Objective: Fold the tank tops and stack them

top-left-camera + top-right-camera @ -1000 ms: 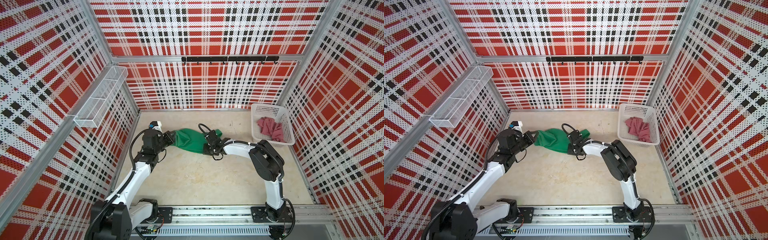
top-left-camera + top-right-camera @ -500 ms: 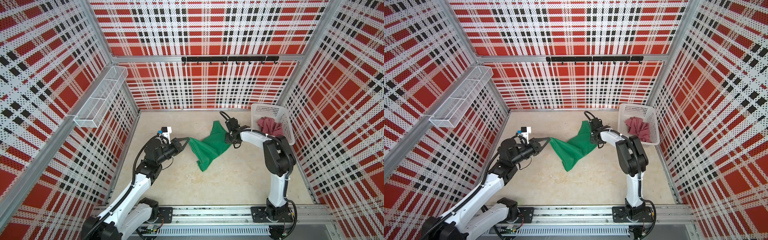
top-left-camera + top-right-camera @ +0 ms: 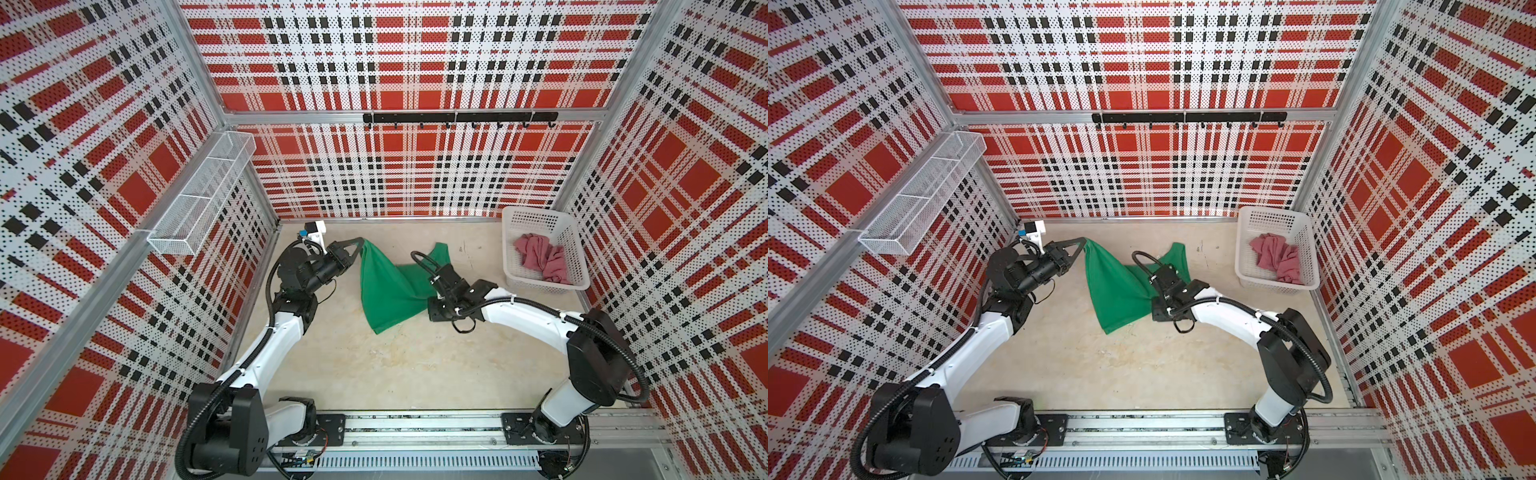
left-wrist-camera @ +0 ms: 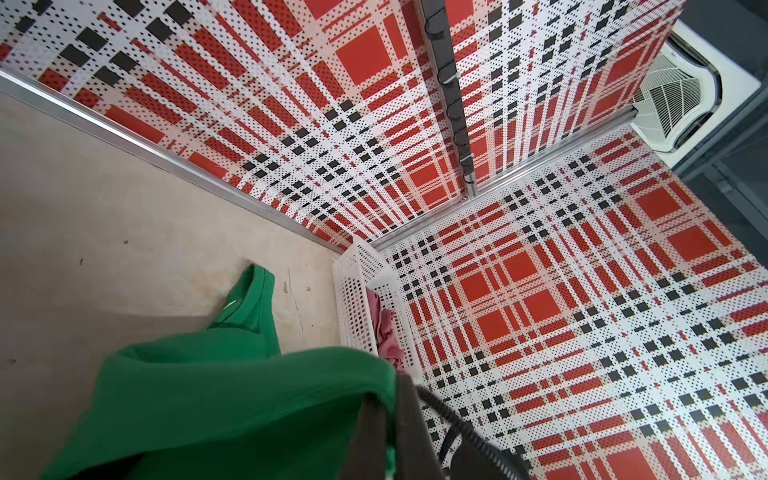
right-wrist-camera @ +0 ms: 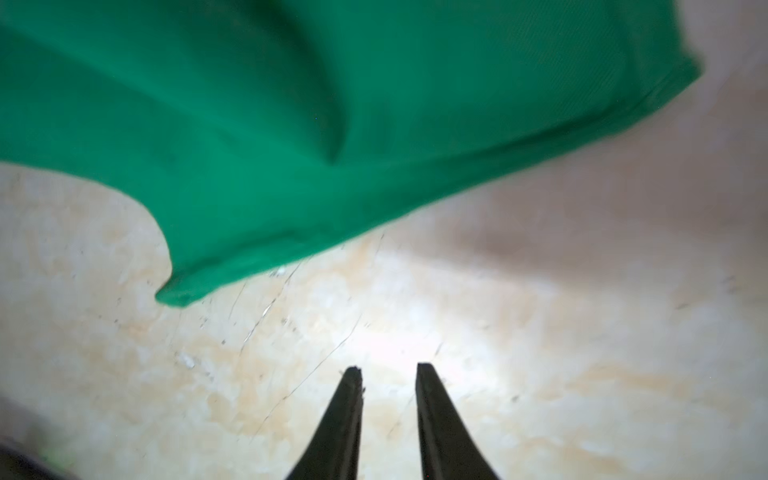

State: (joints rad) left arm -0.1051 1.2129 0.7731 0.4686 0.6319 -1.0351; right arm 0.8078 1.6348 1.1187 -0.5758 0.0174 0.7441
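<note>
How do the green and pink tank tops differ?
The green tank top is lifted at one corner by the left gripper, trailing onto the table; the pink tank top lies in the white basket, ungripped. The green one is spread out, the pink one crumpled. Neither is folded.

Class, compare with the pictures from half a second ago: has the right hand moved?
Yes. The right hand has drawn away from the white basket, toward the front rail. Its jaws now stand parted, clear of the green tank top.
</note>
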